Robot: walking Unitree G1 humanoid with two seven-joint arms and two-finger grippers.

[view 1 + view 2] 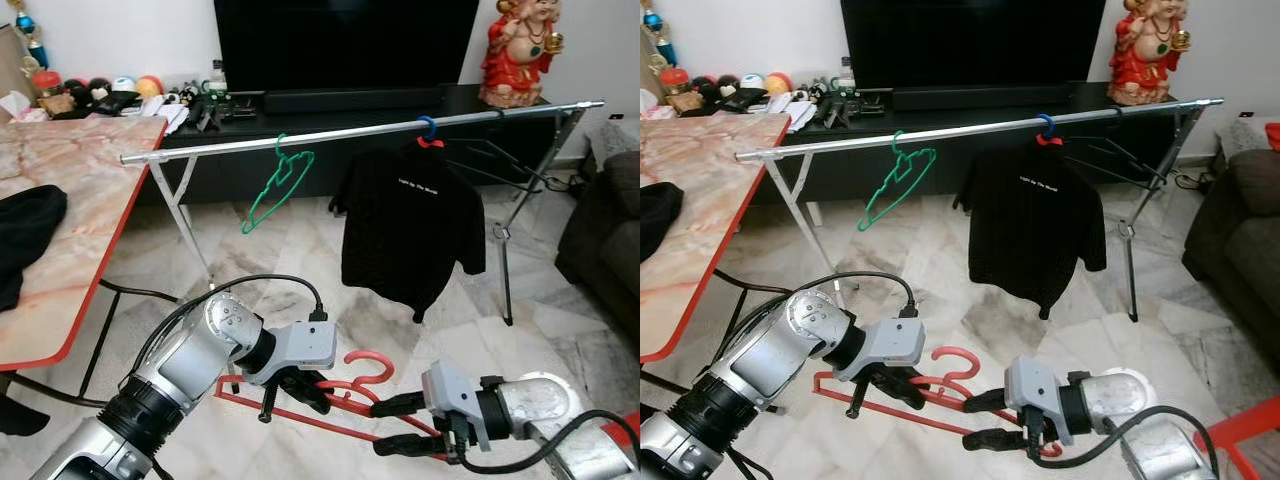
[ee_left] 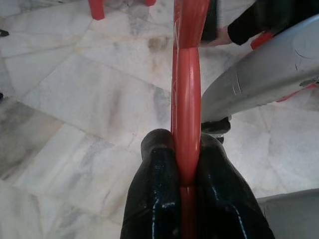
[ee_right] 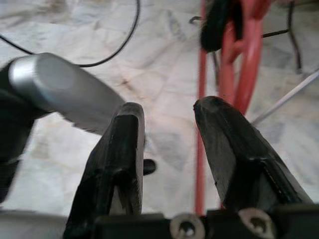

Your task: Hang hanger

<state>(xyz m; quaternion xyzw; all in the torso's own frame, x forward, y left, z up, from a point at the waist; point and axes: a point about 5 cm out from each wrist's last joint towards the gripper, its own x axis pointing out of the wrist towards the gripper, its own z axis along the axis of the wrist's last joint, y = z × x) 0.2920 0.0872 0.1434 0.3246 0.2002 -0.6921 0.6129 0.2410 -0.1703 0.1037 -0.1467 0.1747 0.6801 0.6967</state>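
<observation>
A red hanger point(image 1: 368, 366) is held low over the floor in front of me, with my left gripper point(image 1: 300, 390) shut on its bar. The left wrist view shows the red hanger point(image 2: 186, 99) pinched between the two black fingers point(image 2: 154, 189). My right gripper point(image 1: 384, 425) is open at the right part of the hanger, with nothing between its fingers point(image 3: 124, 144); the hanger point(image 3: 244, 64) lies beside one finger. Farther ahead, a silver rail point(image 1: 350, 132) carries an empty green hanger point(image 1: 275, 185) and a black T-shirt point(image 1: 410, 225) on its own hanger.
A marble-topped table point(image 1: 80, 200) with a red edge stands at the left, with a black cloth point(image 1: 25, 235) on it. A dark sofa point(image 1: 610, 230) is at the right. Behind the rail are a low TV cabinet point(image 1: 330, 100) and a red statue point(image 1: 520, 50).
</observation>
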